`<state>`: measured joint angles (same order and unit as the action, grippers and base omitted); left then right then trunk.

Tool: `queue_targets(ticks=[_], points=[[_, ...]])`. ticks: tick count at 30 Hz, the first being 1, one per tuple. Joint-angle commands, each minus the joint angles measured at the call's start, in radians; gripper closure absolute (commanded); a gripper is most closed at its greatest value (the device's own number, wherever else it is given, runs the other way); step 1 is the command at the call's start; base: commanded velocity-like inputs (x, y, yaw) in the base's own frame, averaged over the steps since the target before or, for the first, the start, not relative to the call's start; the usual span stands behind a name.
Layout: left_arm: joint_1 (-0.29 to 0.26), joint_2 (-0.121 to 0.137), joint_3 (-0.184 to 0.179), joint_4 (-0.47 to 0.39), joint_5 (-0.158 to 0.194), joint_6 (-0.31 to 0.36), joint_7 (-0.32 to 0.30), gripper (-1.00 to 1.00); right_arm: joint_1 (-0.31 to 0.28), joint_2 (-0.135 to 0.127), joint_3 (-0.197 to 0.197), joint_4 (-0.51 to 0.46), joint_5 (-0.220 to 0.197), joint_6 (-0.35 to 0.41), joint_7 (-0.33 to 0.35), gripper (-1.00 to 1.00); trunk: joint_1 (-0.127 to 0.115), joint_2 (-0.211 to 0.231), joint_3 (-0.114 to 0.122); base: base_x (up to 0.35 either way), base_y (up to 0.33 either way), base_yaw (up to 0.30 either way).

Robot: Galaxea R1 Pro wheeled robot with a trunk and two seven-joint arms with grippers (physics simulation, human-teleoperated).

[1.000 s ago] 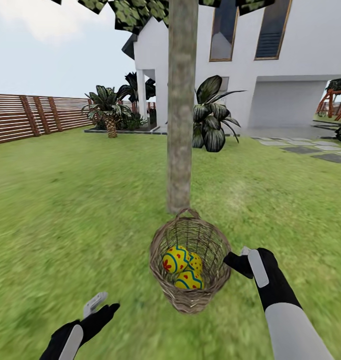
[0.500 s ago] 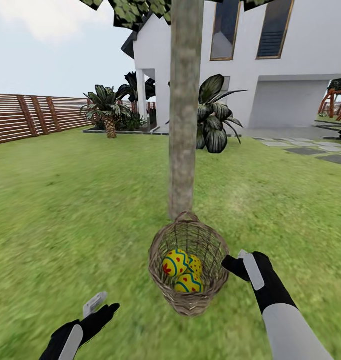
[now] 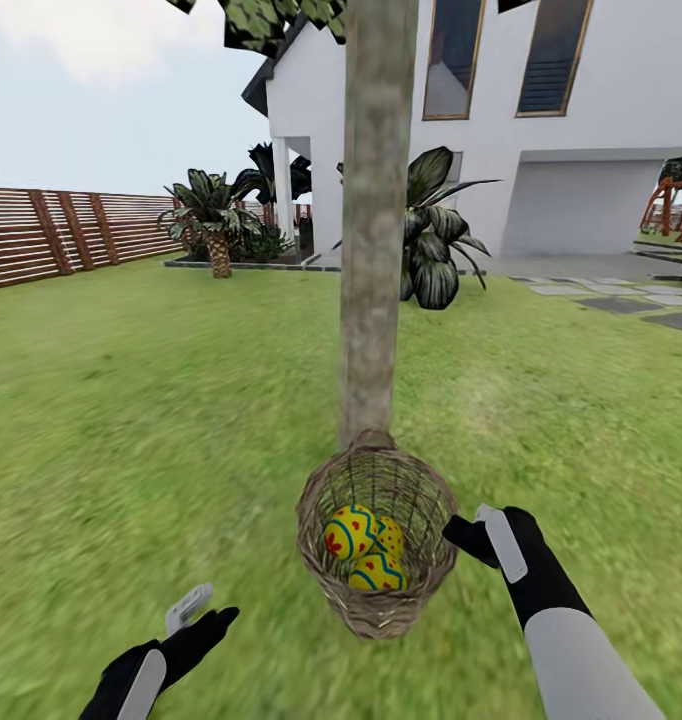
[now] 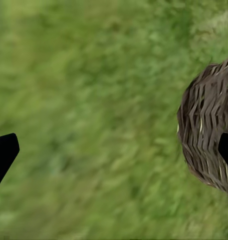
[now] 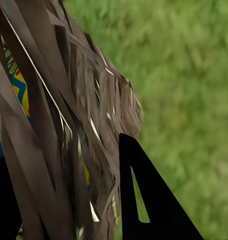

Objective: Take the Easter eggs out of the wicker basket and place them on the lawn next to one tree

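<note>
The wicker basket (image 3: 376, 610) hangs above the lawn (image 3: 131, 420), just in front of the tree (image 3: 374, 250) with its pale mottled trunk. Three yellow Easter eggs (image 3: 351, 530) with blue zigzags and red spots lie inside it. My right gripper (image 3: 461, 528) is shut on the basket's right rim. In the right wrist view the woven wall (image 5: 58, 100) sits between the fingers (image 5: 144, 200), and an egg (image 5: 21, 95) shows through the weave. My left gripper (image 3: 203, 612) is open and empty, low to the basket's left. The left wrist view has the basket (image 4: 206, 145) beside one fingertip.
A brown slatted fence (image 3: 51, 235) runs along the far left. Palm-like plants (image 3: 216, 215) and a broad-leaved plant (image 3: 431, 240) stand before the white house (image 3: 581, 120). Grey paving stones (image 3: 671, 300) lie at the far right. Open grass spreads left and right of the trunk.
The whole view has moved closer to the tree, so the trunk looks larger and nearer. The basket stays held in my right gripper with the eggs inside. The left arm keeps its pose.
</note>
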<state>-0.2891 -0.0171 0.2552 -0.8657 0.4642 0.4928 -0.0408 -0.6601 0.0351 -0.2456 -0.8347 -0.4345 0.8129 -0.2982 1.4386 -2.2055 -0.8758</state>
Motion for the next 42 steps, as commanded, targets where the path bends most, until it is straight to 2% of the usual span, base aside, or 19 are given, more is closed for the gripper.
queue_targets(ticks=[1, 14, 22, 33, 42], points=[[-0.001, -0.001, 0.005, -0.001, 0.002, 0.007, -0.004, -1.00, -0.001, 0.001, -0.003, -0.001, -0.022, -0.001, -0.009, 1.00, 0.000, 0.000, -0.001, 0.332, 0.000, 0.000], [0.000, -0.002, 0.006, -0.001, 0.002, 0.006, -0.004, -1.00, -0.001, 0.002, -0.002, 0.000, -0.022, -0.001, -0.009, 1.00, 0.000, 0.000, -0.001, 0.329, 0.000, 0.000], [-0.001, -0.004, 0.004, -0.001, 0.003, 0.004, -0.013, -1.00, -0.001, 0.003, -0.001, 0.000, -0.021, -0.001, -0.010, 1.00, 0.000, 0.000, -0.001, 0.094, 0.000, 0.000], [-0.001, -0.004, 0.004, -0.001, 0.001, 0.003, -0.014, -1.00, -0.001, 0.003, -0.001, 0.000, -0.021, -0.001, -0.010, 1.00, 0.000, 0.000, -0.001, 0.302, 0.000, 0.000], [0.000, -0.004, 0.004, -0.001, 0.000, 0.004, -0.018, -1.00, -0.001, 0.003, -0.001, 0.000, -0.021, -0.001, -0.010, 1.00, 0.000, 0.000, -0.001, 0.070, 0.000, 0.000]])
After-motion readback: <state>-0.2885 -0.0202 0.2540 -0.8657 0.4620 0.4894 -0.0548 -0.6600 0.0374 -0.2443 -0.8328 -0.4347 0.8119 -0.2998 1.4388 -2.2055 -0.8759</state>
